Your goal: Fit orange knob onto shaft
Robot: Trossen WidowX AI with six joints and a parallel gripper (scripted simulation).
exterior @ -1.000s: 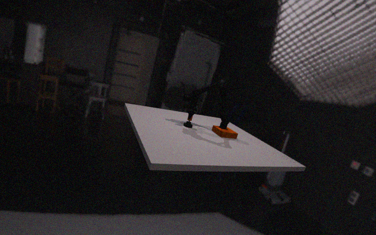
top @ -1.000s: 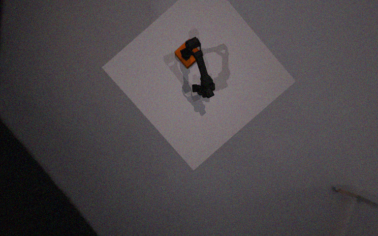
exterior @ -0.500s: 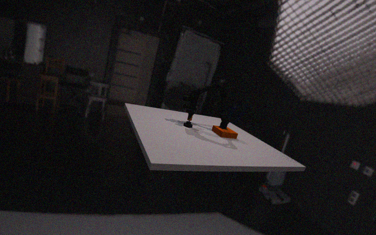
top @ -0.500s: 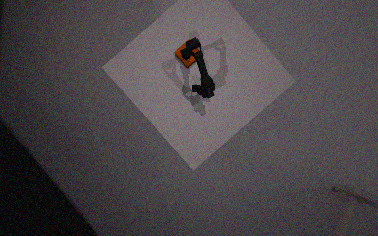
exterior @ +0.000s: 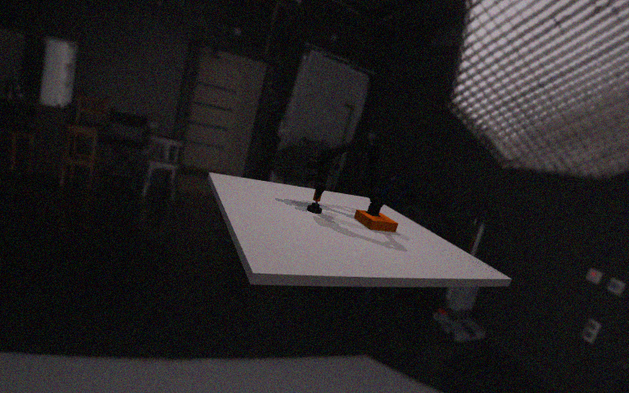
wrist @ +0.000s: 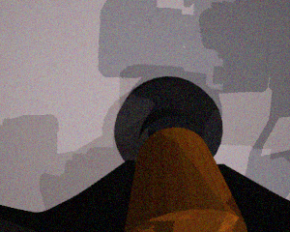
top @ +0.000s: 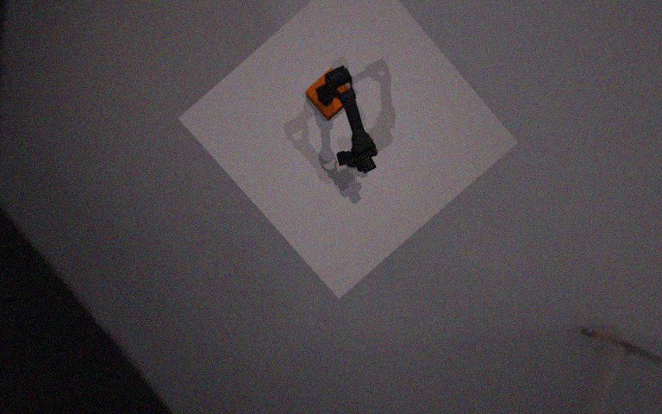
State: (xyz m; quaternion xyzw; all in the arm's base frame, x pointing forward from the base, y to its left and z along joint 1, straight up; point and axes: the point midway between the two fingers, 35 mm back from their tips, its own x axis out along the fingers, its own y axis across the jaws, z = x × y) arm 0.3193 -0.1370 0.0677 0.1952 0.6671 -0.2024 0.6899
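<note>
The orange knob (exterior: 314,196) (wrist: 176,181) is being gripped between the two black fingers of the pincer (exterior: 317,196) (wrist: 175,170), one finger being seen on each side of it in the wrist view. The knob is being held above the round pedestal (exterior: 314,209) (wrist: 135,116), whose dark disc is showing beyond the knob's far end and is being partly covered by it. In the exterior view, a short dark section is being seen between the knob's lower end and the pedestal; whether any of the shaft is being received by the knob cannot be determined. The alignment of the flat sides is being hidden. The pedestal is being supported by the pale table (top: 340,246) (exterior: 357,263) (wrist: 48,82) directly below the pincer. The black arm (top: 354,115) (exterior: 373,204) is being carried by a square orange base (top: 327,111) (exterior: 381,223), which is being observed well apart from the pincer, on the same table. Shadows of the arm are being cast on the table around the pedestal and beneath the pincer. In the top view, the knob and pedestal are being concealed under the arm's end.
</note>
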